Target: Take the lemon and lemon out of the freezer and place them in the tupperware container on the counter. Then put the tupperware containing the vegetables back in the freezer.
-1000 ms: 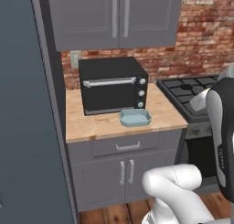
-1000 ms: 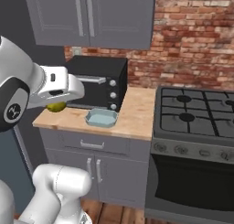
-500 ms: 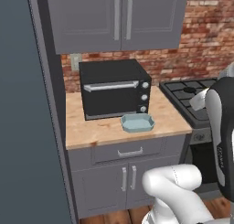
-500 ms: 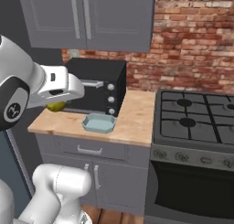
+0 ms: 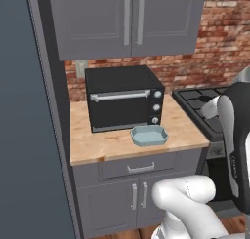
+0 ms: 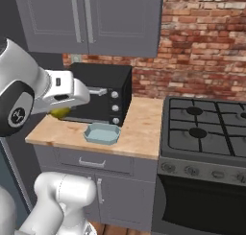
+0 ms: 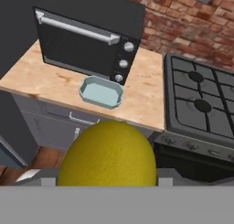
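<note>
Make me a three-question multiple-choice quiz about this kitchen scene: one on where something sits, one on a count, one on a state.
1. Where is the tupperware container?
A. on the stove
B. on the counter, in front of the black oven
C. on the floor

2. How many knobs does the oven front show?
A. one
B. three
C. six

3. What is the tool doing?
A. holding a lemon
B. hanging empty
C. gripping the oven handle

Answers: 1 B, the tray rests on wood before the oven. 2 B, three knobs stacked on its right side. 3 A, the yellow fruit sits in its grip.

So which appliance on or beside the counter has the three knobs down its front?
The black toaster oven on the counter; the stove beside it has burners on top.
</note>
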You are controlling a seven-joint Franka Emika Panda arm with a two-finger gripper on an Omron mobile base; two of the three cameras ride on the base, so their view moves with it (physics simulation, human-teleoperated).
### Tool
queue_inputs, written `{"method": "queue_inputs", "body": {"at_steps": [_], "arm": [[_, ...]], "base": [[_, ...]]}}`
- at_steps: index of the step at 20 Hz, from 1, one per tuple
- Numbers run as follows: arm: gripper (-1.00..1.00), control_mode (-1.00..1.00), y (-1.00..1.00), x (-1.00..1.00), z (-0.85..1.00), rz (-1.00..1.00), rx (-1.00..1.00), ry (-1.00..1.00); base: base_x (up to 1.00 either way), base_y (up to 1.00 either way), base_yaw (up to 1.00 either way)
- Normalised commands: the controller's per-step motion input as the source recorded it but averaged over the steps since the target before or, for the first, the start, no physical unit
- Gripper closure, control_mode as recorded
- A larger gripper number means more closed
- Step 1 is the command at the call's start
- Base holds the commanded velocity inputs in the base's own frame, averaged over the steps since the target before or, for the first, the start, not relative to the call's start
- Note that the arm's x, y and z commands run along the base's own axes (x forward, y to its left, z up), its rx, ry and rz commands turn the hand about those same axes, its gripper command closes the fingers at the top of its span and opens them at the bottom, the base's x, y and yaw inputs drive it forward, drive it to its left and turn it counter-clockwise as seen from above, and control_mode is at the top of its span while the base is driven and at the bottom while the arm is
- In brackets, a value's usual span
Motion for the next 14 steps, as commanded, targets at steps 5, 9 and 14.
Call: {"method": "queue_inputs", "body": {"at_steps": [5, 9, 14], "arm": [[1.00, -1.00, -0.01, 0.31, -0.59, 0.06, 0.01, 0.02], [1.00, -1.00, 0.00, 0.41, -0.70, 0.07, 0.01, 0.01], [1.00, -1.00, 0.01, 0.66, -0.53, 0.10, 0.00, 0.09]], "base": [[0.00, 0.00, 0.00], [0.00, 0.00, 0.00], [0.00, 0.00, 0.00]]}}
